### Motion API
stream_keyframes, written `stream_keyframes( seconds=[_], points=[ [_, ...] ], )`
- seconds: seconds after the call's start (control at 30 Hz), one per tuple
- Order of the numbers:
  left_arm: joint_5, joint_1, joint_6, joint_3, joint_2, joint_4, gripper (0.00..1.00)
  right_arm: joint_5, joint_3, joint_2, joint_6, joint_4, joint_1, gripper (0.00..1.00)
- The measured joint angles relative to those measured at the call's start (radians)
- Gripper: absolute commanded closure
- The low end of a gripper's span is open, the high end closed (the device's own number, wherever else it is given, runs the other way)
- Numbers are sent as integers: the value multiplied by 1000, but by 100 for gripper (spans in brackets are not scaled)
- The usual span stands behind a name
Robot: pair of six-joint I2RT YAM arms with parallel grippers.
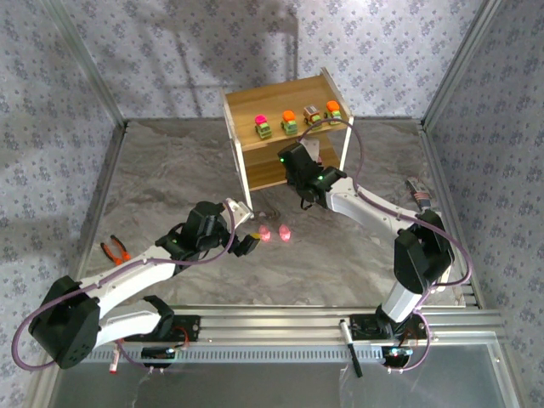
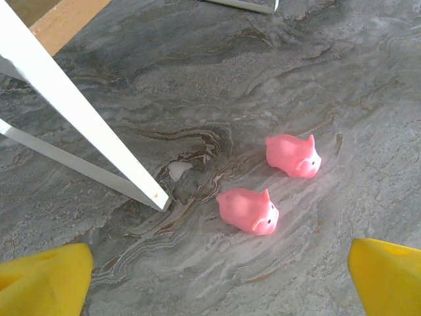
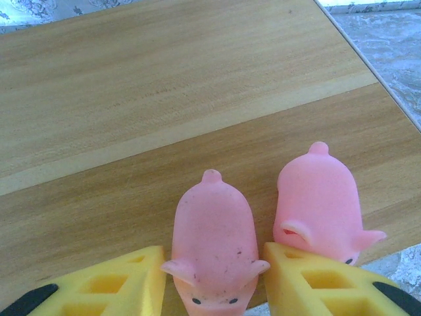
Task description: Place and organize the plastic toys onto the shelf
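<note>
Four little cars [image 1: 297,118] stand in a row on the top tier of the light-wood shelf [image 1: 246,102]. On the lower tier [image 3: 164,85] lie two pink pigs. One pig [image 3: 214,243] rests between the yellow fingers of my right gripper [image 3: 214,280], which is open; the fingers only brush its ears. The other pig [image 3: 320,201] lies just to its right. Two more pink pigs [image 1: 264,232] [image 1: 284,230] lie on the table in front of the shelf, the nearer pig [image 2: 248,210] and the farther pig [image 2: 293,155]. My left gripper [image 2: 220,283] hovers open just short of them.
Orange-handled pliers [image 1: 116,249] lie at the table's left. The shelf's white leg [image 2: 85,125] slants down close to the left of the nearer pig. Patterned walls enclose the marble table [image 1: 170,178]. A black pen-like object [image 1: 350,344] rests on the front rail.
</note>
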Motion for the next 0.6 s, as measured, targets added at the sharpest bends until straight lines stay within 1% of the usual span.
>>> stream_keyframes(
  seconds=[0.2,0.6],
  points=[
    [0,0,0,0,0,0,0,4,-3,-1,0,1,6,52],
    [0,0,0,0,0,0,1,14,-45,-40,-22,5,23,51]
  ],
)
